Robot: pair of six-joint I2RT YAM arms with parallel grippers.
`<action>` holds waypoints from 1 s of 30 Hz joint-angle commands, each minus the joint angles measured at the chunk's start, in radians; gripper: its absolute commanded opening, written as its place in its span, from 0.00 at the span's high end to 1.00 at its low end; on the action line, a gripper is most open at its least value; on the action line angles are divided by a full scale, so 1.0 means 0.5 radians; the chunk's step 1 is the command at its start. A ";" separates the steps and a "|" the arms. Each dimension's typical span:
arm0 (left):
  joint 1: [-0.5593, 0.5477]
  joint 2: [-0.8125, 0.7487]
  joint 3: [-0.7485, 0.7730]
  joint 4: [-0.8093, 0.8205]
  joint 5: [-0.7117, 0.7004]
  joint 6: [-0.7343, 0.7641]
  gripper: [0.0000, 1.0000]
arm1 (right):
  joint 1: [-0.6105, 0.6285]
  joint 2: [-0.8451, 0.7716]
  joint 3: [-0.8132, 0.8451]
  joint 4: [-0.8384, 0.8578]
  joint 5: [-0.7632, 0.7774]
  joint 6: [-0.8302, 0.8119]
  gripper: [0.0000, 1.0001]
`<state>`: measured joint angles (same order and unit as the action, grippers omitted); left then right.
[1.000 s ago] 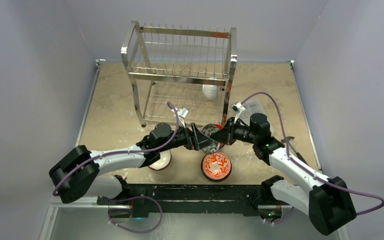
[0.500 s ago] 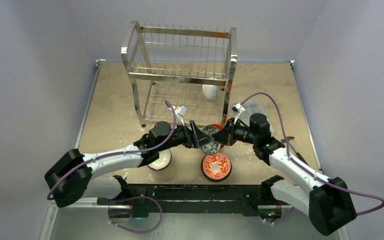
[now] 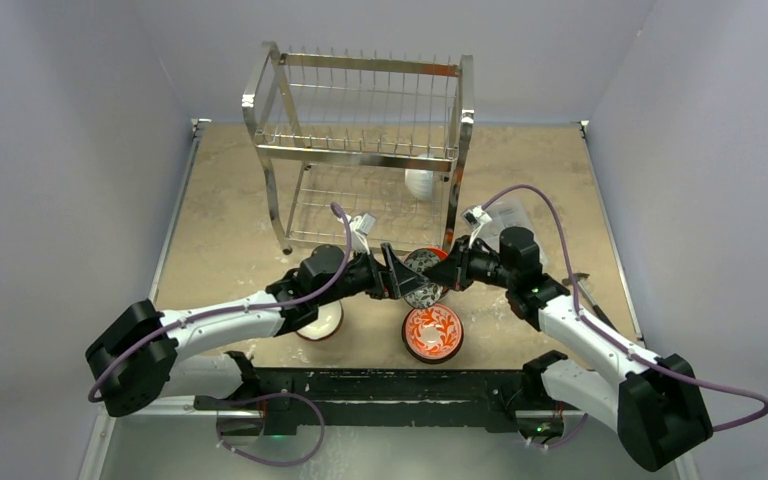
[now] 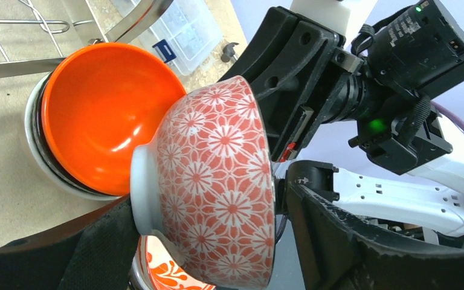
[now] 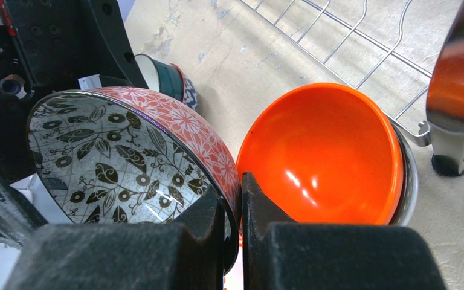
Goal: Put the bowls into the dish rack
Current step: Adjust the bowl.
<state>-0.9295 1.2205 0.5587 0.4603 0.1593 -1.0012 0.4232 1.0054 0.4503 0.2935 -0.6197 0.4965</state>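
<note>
Since the right gripper [image 5: 240, 202] is clamped on just 1 spot of the rim of the flowered bowl [image 5: 133, 163], the main risk is slip. The bowl is glazed and tipped on its side in the air. It can swing about that pinch or drop onto the orange bowl [image 5: 320, 151] beside it or the red-and-white bowl [image 3: 432, 332] close by on the table.

If the right jaws release before the left grip is firm, it falls. If the left closes off-centre, the foot and curved wall could squirt out. The 2 arms are nose to nose, so a knock is possible too.

Left gripper [image 4: 211, 211]: jaws wide apart, astride the bowl, foot toward 1 finger, rim toward the other. There's a sliver of gap on the rim side, so I read it as not clamped.

The bowl hangs between both grippers, near a front leg of the dish rack [image 3: 360, 150], not in it.
</note>
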 commanded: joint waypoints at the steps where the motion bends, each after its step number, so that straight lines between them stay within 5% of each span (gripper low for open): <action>1: -0.033 0.065 0.033 0.190 0.044 -0.039 0.20 | -0.009 -0.014 0.094 0.111 -0.015 0.003 1.00; 4: -0.034 0.104 0.035 0.233 0.067 -0.051 0.36 | -0.009 -0.009 0.087 0.115 -0.006 0.002 1.00; 11: -0.037 0.074 0.045 0.209 0.068 -0.035 0.42 | -0.009 0.002 0.078 0.128 -0.006 0.002 1.00; 17: -0.037 -0.046 0.032 0.086 -0.007 0.011 0.17 | -0.009 0.008 0.073 0.128 0.000 -0.007 1.00; 21: -0.035 -0.133 -0.008 0.068 -0.044 0.017 0.12 | -0.009 0.010 0.072 0.132 0.000 -0.004 1.00; 30: -0.034 -0.101 -0.076 0.158 0.002 -0.029 0.37 | -0.009 0.040 0.091 0.168 -0.015 0.013 1.00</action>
<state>-0.9398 1.1839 0.5346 0.4480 0.1242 -1.0031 0.4210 1.0157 0.4503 0.3229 -0.6476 0.5053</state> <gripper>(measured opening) 0.700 0.085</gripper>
